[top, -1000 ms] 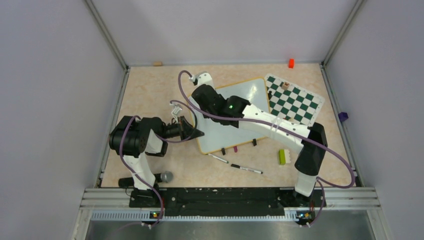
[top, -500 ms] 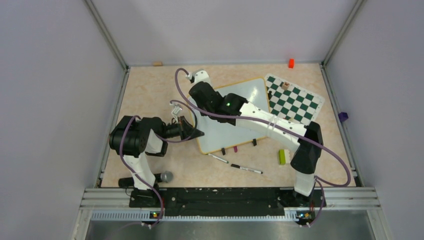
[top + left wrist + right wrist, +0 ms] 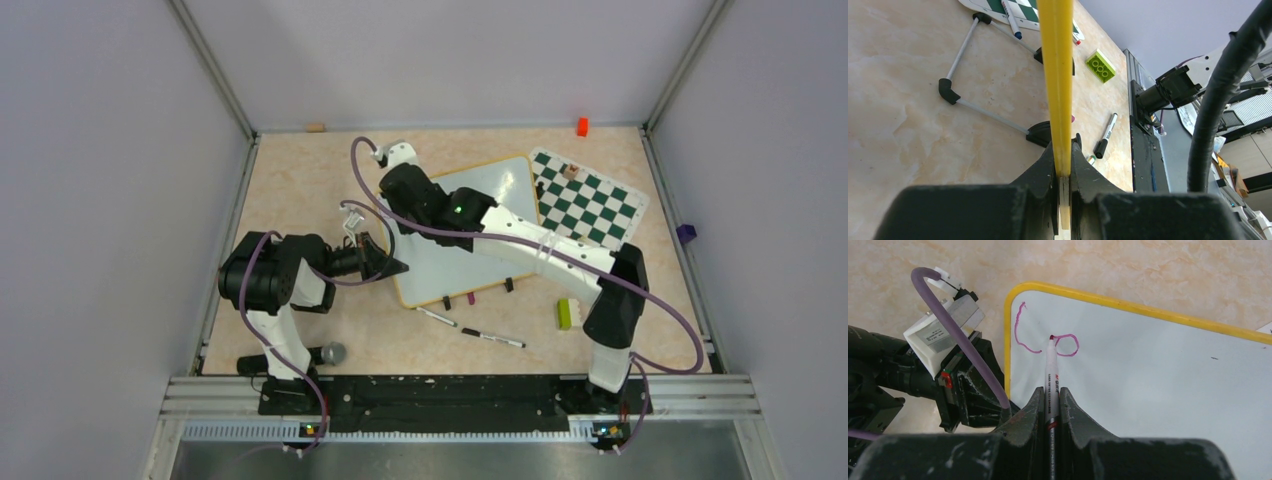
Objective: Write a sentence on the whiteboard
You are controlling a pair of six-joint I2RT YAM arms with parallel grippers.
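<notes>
From above, the whiteboard (image 3: 445, 265) sits mid-frame, the left gripper (image 3: 390, 265) at its left edge. Left wrist: jaws pinch its yellow frame (image 3: 1058, 75), bottom centre. Right wrist: the right gripper (image 3: 1050, 391) clamps a marker (image 3: 1052, 367), tip at the first purple strokes of the sentence (image 3: 1016, 335), upper left.

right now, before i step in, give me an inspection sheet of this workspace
surface: beige stone-look table, no spills seen
job's things: whiteboard with purple writing, only two letters so far
clutter: chess mat, green brick, loose pens near the board, orange block at the far edge
grippers: left gripper shut on the whiteboard's yellow edge; right gripper shut on a held pen, tip at the second letter
cables: purple cables loop off both arms
surroundings: plain grey walls, metal rail along the near edge
</notes>
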